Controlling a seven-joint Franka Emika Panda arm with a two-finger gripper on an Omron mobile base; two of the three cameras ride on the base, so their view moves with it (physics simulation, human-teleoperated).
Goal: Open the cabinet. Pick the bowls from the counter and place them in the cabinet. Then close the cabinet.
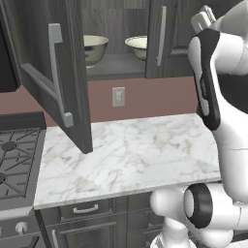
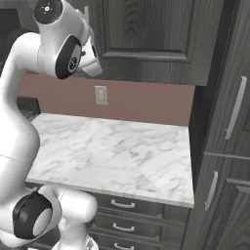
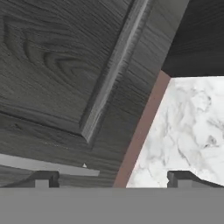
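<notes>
You have two bowls to count, both already on the grey shelf inside the cabinet (image 1: 68, 72): the larger bowl (image 1: 95, 48) sits at the left of the opening and the second bowl (image 1: 137, 47) at the right, partly hidden behind the right door (image 1: 162, 38). Both are round, pale cream-green inside and dull metallic grey outside.

The cabinet has two panelled doors of dark grey wood grain, each with one long silver bar handle. The left door swings wide out over the counter (image 1: 131, 155); the right door stands closed.

Your gripper (image 3: 113, 178) is raised close against a cabinet door, its two dark fingertips (image 3: 43, 178) spread wide apart with nothing between them. Just ahead of the fingers you see raised panel moulding and a silver handle bar (image 3: 48, 166) crossing beside the left tip. Past the right tip lies the white marble slab with grey veins, flat and bare, and a strip of reddish-brown wall (image 3: 142, 131) between door and marble.

One pale wall outlet (image 2: 100, 95) sits below the gripper on that wall.
</notes>
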